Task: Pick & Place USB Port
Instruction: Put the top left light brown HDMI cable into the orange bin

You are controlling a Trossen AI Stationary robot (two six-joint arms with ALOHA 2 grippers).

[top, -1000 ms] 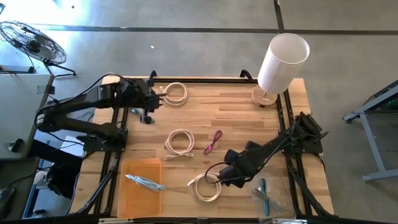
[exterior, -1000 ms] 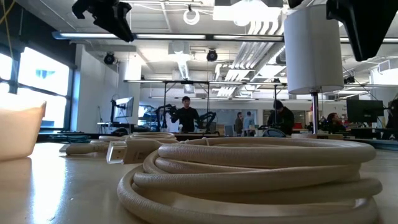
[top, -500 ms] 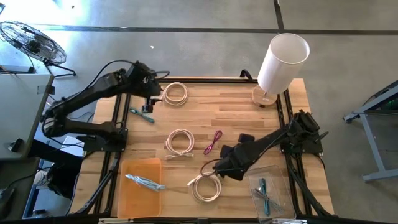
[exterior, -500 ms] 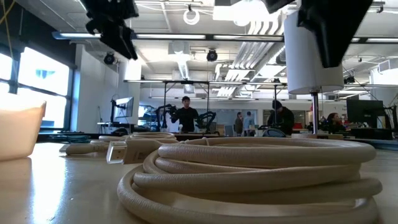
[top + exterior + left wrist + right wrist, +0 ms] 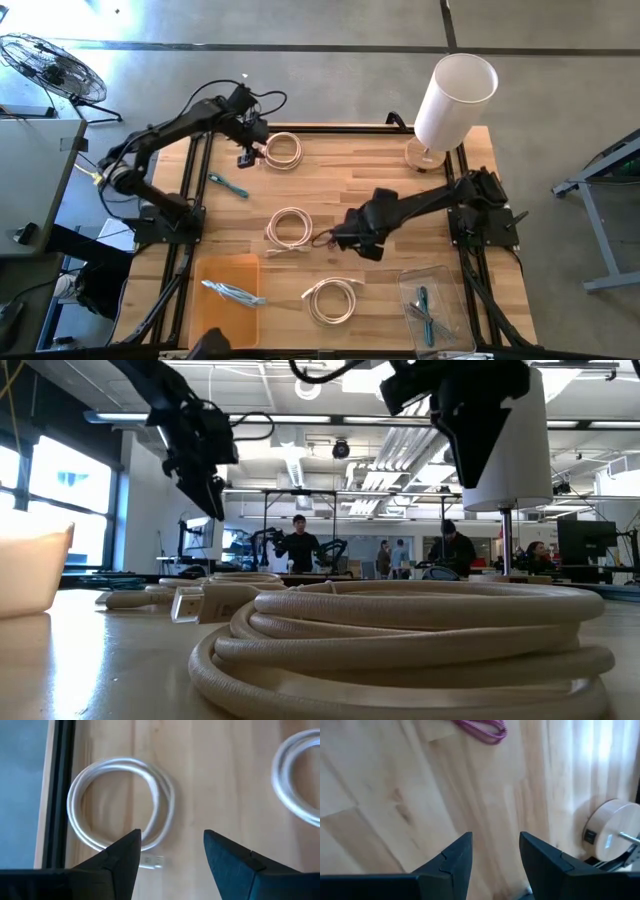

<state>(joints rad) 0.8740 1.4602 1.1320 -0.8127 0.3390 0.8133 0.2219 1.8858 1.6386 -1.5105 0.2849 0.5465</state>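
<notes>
High view: left end effector (image 5: 247,152), fingers apart and empty, has come down beside the white coiled USB cable (image 5: 284,150) at the bench's (image 5: 380,175) far edge; right end effector (image 5: 345,238), also apart, has left the near coil.

Left gripper (image 5: 247,153) at table's far left edge, fingers apart, empty. Right gripper (image 5: 338,240) mid-table, apparently parted, empty.

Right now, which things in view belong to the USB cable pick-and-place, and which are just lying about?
Likely part of the job:
- far white coil, under the open left gripper
- middle white coil
- near white coil
- pink cable, ahead of the open right gripper
- teal cable
- orange bin
- clear tray

Just lying about:
- lamp
- floor fan
</notes>
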